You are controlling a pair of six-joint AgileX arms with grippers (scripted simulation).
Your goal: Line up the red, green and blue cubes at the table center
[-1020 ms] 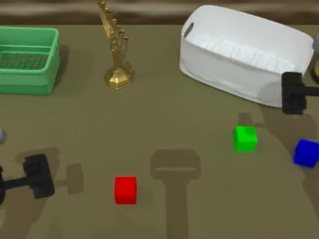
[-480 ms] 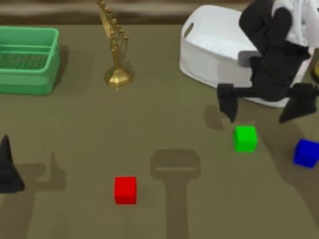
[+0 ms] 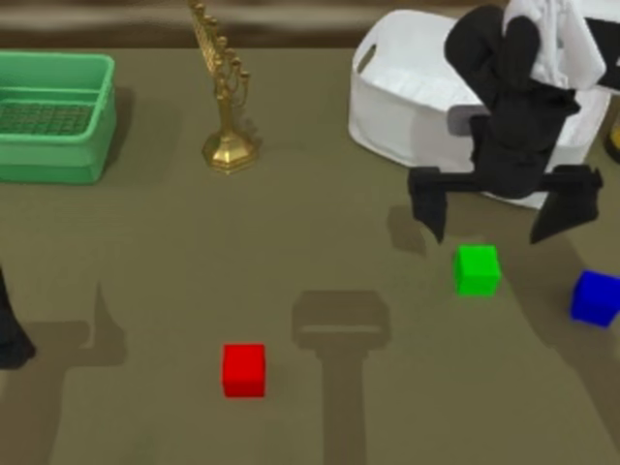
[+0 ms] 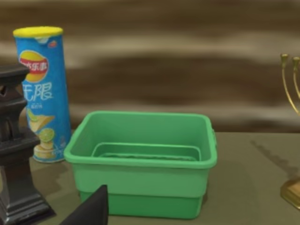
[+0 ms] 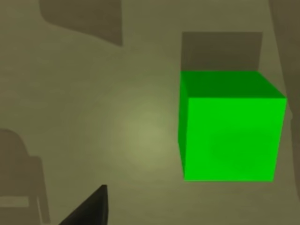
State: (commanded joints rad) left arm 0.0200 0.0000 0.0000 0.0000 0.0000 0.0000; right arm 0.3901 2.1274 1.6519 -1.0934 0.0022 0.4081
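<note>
Green cube (image 3: 477, 269) sits right of the bench (image 3: 320, 232) centre, blue cube (image 3: 594, 296) near the right edge and red cube (image 3: 243, 369) left of centre, as the right gripper (image 3: 504, 208) hangs spread wide just behind the green one. Each looks light and rigid, best pinched across opposite flat faces. Left gripper (image 3: 12, 334) sits cropped at the left edge, its fingers impossible to read.

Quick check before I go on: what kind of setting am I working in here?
Likely a rendered tabletop test scene, not a real room: a plain olive table holds unrelated props, such as a gold candelabra, a green basket and a chips can.
</note>
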